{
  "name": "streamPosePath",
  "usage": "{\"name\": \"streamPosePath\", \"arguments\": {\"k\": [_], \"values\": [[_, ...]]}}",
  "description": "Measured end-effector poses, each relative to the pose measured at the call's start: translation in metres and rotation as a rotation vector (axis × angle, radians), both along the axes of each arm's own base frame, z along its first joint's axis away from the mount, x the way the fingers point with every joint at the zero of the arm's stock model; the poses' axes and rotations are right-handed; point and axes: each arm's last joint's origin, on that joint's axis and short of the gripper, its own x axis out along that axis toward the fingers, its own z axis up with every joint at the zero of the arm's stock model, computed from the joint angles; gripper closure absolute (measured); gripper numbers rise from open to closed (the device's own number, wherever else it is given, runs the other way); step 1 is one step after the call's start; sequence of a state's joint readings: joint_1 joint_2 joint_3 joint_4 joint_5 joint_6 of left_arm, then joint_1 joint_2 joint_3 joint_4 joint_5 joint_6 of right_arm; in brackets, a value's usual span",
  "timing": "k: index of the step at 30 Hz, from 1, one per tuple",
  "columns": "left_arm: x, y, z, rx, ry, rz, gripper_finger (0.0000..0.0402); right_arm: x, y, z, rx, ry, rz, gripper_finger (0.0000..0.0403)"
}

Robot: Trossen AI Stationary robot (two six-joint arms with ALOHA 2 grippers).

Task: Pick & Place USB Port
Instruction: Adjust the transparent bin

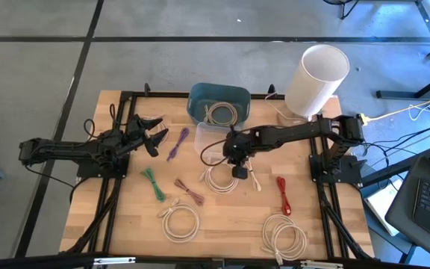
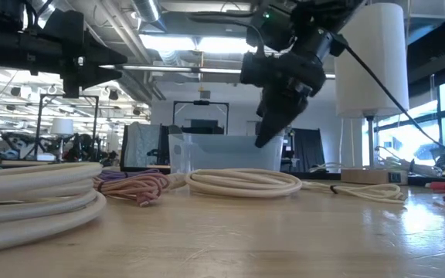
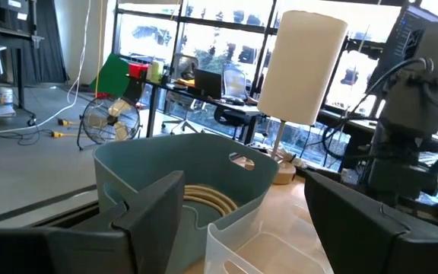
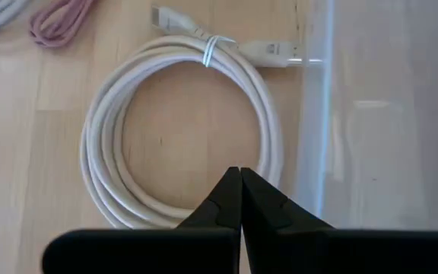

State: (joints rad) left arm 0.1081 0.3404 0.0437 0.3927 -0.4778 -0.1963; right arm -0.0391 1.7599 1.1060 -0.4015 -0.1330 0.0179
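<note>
A white coiled USB cable (image 4: pixel 181 144) lies flat on the wooden table (image 1: pixel 125 224), its two plugs (image 4: pixel 272 50) tied together at the coil's far side. My right gripper (image 4: pixel 239 190) hangs shut above the coil's near edge, pointing steeply down and clear of the cable (image 2: pixel 242 182) in the low view. In the high view it (image 1: pixel 240 172) sits at mid-table over that coil (image 1: pixel 221 179). My left gripper (image 1: pixel 154 137) waits open at the table's left, held level, with nothing between its fingers (image 3: pixel 150 217).
A blue bin (image 1: pixel 219 101) holding a white coil (image 3: pixel 204 199) stands at the back, a clear bin (image 4: pixel 379 114) just in front of it. Purple (image 1: pixel 176 143), green (image 1: pixel 153 183), pink (image 1: pixel 190 192) and red (image 1: pixel 282 194) cables and white coils (image 1: pixel 180 222) lie around. A white cylinder (image 1: pixel 316 78) stands back right.
</note>
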Motion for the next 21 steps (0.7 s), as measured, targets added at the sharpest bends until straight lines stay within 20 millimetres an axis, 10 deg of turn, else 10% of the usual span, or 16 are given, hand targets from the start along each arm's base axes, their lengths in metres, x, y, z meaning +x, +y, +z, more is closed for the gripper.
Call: {"name": "streamPosePath", "arguments": {"k": [21], "values": [[0.000, 0.000, 0.000, 0.000, 0.000, 0.000, 0.0135, -0.004, -0.012, -0.016, -0.139, -0.056, -0.067, 0.0403]]}}
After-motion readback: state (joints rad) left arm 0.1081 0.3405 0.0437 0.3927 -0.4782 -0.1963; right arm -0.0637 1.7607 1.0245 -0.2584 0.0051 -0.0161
